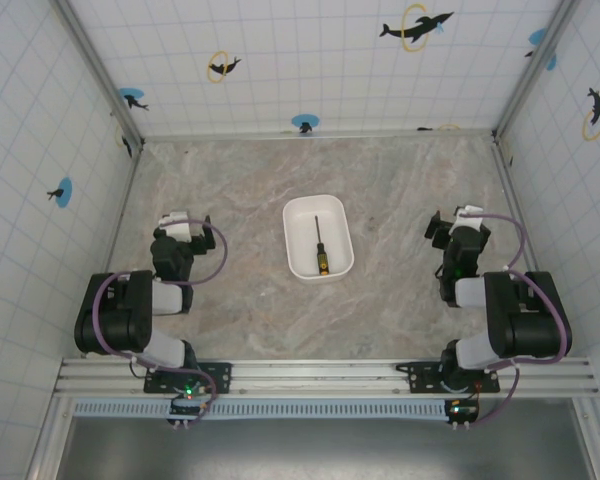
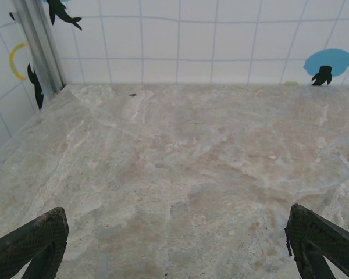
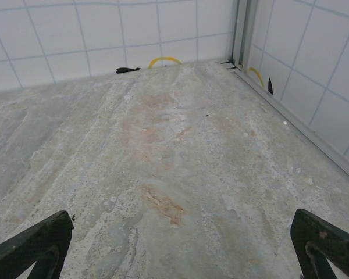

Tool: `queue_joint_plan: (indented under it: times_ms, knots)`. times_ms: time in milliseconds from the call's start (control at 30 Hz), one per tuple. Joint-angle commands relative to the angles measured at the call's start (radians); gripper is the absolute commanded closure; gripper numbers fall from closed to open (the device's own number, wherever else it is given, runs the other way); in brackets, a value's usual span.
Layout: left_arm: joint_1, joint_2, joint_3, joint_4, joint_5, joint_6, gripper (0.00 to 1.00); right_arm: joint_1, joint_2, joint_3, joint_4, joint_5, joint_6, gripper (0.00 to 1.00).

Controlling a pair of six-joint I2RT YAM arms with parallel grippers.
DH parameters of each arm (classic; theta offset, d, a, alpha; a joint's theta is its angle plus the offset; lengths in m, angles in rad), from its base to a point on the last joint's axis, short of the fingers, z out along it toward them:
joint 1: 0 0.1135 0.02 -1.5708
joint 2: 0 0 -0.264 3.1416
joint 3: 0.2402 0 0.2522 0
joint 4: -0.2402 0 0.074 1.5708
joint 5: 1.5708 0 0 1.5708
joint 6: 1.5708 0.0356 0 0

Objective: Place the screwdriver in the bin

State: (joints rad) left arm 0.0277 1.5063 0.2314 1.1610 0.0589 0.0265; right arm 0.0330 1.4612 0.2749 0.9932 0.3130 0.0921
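I see the screwdriver (image 1: 320,246) lying inside the bin (image 1: 300,225). The left gripper (image 2: 175,225) and right gripper (image 3: 180,225) flank the bin, both spread wide and empty.

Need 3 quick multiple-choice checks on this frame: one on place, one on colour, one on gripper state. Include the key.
1. The left gripper and right gripper are:
A. both open, holding nothing
B. both shut
C. left shut, right open

2. The screwdriver is:
A. in the left gripper
B. lying in the bin
C. in the right gripper

3. The bin is:
A. blue
B. white
C. black

Key:
1 A: each wrist view shows its two fingers wide apart with bare tabletop between them.
2 B: the top view shows it lying inside the rim, handle toward the arms.
3 B: the tray is plainly white against the marbled surface.
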Motion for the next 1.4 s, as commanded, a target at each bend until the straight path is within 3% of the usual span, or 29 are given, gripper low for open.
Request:
queue_joint_plan:
  times_ms: [0, 1367]
  knots:
    - [-0.002, 0.008, 0.022, 0.022, -0.011, 0.009, 0.02, 0.002, 0.010, 0.037, 0.016, 0.010, -0.002, 0.01]
    - [-0.014, 0.006, 0.023, 0.017, -0.033, 0.017, 0.02, 0.013, 0.008, 0.035, 0.018, 0.028, -0.009, 0.01]
